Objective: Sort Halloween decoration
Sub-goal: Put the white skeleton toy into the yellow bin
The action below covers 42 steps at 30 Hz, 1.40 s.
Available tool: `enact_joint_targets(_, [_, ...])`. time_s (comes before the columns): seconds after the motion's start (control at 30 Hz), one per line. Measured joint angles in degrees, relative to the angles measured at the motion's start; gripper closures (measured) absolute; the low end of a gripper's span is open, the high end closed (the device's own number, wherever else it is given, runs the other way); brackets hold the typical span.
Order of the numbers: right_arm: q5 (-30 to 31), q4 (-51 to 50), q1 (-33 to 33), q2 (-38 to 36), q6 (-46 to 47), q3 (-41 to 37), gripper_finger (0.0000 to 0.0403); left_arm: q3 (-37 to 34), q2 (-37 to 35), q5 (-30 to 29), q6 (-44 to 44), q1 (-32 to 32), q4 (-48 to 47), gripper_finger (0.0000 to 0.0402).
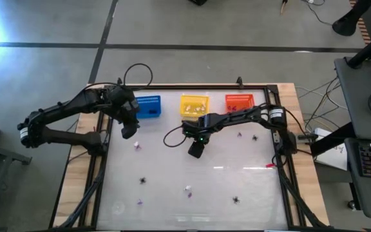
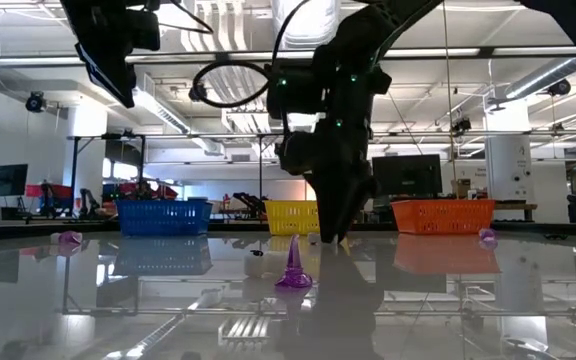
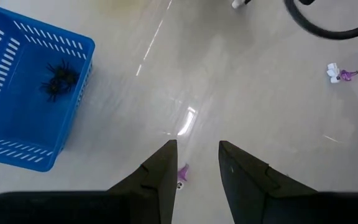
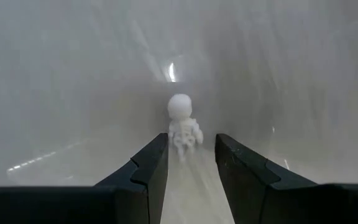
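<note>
The Halloween decoration lies scattered on the white tabletop as tiny trinkets. A white skeleton figure (image 4: 182, 124) lies flat on the table just beyond the fingertips of my right gripper (image 4: 191, 158), which is open and hangs low over the table's middle (image 1: 196, 149). My left gripper (image 3: 197, 162) is open, higher up near the blue basket (image 1: 148, 106), with nothing between its fingers. A small purple trinket (image 3: 182, 173) lies on the table below it. A black spider (image 3: 59, 79) lies inside the blue basket (image 3: 17, 146). A purple cone (image 2: 293, 270) stands on its wide base.
A yellow basket (image 1: 194, 105) and an orange-red basket (image 1: 239, 102) stand beside the blue one along the far edge. Black spiders (image 1: 143, 180) (image 1: 236, 200) and purple pieces (image 1: 188, 190) (image 1: 138, 145) dot the near half. A black cable (image 1: 172, 134) loops beside the right arm.
</note>
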Motion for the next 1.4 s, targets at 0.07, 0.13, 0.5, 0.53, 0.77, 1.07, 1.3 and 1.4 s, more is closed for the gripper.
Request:
enact_joint_targets(0.07, [-0.3,0.2,0.1,0.6,0.6,0.1,0.0275,0.0,0.0,0.0,0.4,0.0,0.0,0.0302])
enact_joint_targets(0.13, [-0.1,0.2,0.1,0.8,0.8,0.2,0.0276,0.0,0.0,0.0,0.4,0.0,0.0,0.0302])
enact_joint_targets(0.5, [-0.7,0.5,0.2,0.9,1.0,0.1,0.0383,0.0,0.0,0.0,1.9,0.0,0.4,0.0302])
enact_joint_targets(0.53, [-0.7,0.5,0.2,0.9,1.0,0.1,0.0386,0.0,0.0,0.0,1.9,0.0,0.6,0.0302])
enact_joint_targets(0.77, [-1.4,-0.4,0.0,-0.2,1.0,0.2,0.039,0.0,0.0,0.0,1.9,0.0,1.3,0.0302])
enact_joint_targets(1.07, [-1.3,-0.6,-1.6,-6.5,0.9,2.6,0.0392,0.0,0.1,0.0,1.7,0.0,1.8,0.0302])
enact_joint_targets(1.3, [3.6,-0.1,-5.9,-10.8,-2.4,4.5,0.0392,0.0,0.4,-0.1,0.3,0.0,1.9,0.0302])
enact_joint_targets(1.4, [4.6,-0.3,-8.8,-11.1,-3.7,5.3,0.0391,0.0,0.6,-0.1,0.2,0.0,1.8,0.0302])
